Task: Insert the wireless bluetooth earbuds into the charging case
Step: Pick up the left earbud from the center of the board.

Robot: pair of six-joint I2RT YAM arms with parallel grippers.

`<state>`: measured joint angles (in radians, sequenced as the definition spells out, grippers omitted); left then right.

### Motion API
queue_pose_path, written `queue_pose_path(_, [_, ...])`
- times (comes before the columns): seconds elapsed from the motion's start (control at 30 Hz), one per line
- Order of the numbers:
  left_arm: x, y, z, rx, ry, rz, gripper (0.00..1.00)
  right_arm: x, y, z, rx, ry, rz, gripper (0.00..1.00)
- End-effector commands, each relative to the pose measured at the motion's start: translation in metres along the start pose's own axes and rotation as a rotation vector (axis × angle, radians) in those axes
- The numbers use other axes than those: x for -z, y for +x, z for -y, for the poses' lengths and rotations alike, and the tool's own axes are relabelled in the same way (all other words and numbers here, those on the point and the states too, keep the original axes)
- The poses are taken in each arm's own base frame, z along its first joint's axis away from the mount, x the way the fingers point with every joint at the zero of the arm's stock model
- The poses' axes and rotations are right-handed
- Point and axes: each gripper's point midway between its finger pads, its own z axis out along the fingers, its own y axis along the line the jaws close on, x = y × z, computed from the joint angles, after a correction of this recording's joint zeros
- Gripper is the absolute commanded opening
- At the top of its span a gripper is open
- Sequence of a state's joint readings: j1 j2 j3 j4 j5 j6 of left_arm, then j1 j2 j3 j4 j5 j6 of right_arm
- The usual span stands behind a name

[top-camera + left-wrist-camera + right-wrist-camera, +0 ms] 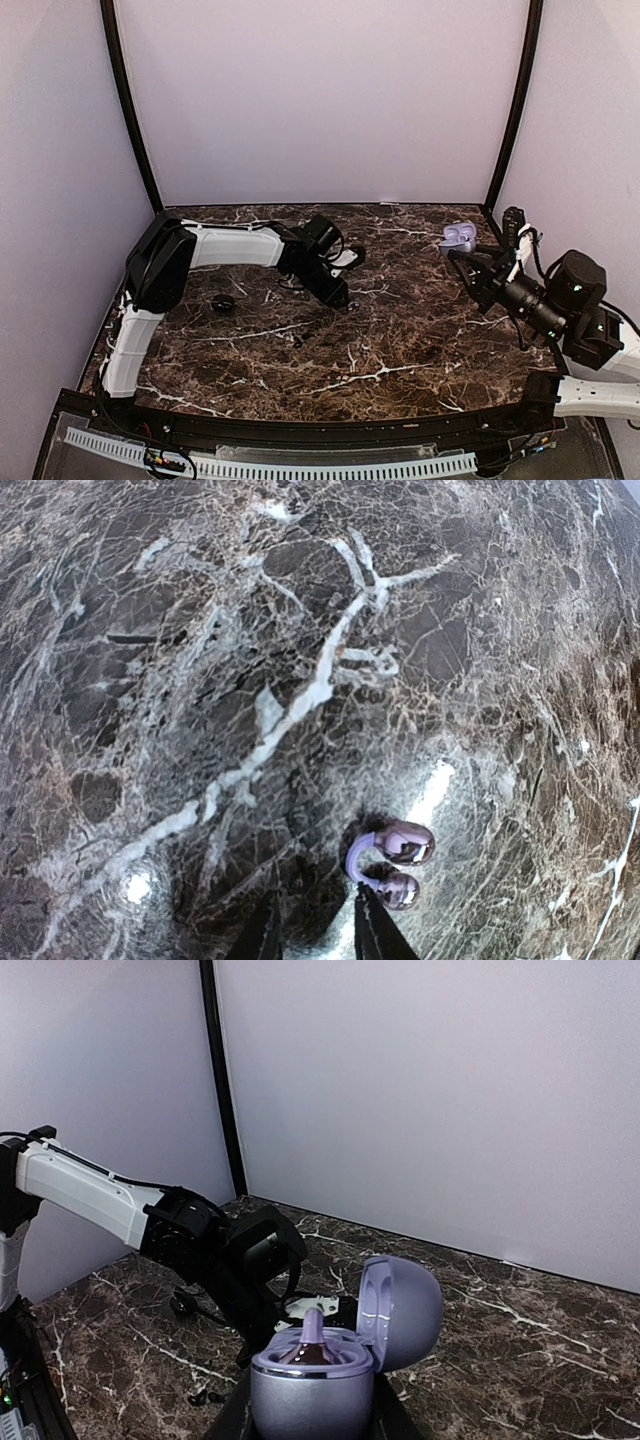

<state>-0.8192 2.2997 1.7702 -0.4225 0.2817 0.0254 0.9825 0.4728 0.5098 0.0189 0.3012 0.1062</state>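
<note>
Fingers of the left gripper (315, 935) hang a little apart with nothing between them, the pale purple earbud (390, 858) lies on the table (150, 630) just by one fingertip (370, 930) and off to its side, and well over on the right, the right gripper (312, 1425) squeezes the open charging case (300, 1385).

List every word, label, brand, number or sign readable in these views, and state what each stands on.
None: no text can be read in any view.
charging case: plain purple shell, no print visible.
earbud: no marking visible.
left arm: white housing, no label that can be made out.
</note>
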Motion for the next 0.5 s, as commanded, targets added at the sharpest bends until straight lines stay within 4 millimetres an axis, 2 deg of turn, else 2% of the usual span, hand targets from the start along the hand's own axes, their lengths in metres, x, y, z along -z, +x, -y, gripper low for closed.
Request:
queue_pose_path(0.0, [0.001,0.0,0.015,-0.032,0.044,-0.023,0.24,0.0,-0.011,-0.001,-0.002,-0.007,0.038,0.0])
queue_pose_path(0.37, [-0.016,0.007,0.016,-0.084,-0.015,-0.075,0.23,-0.001,-0.012,-0.001,0.002,-0.008,0.038,0.0])
queue_pose_path(0.47, [-0.024,0.011,0.021,-0.109,-0.026,-0.103,0.2,-0.001,-0.011,-0.001,0.006,-0.005,0.036,0.0])
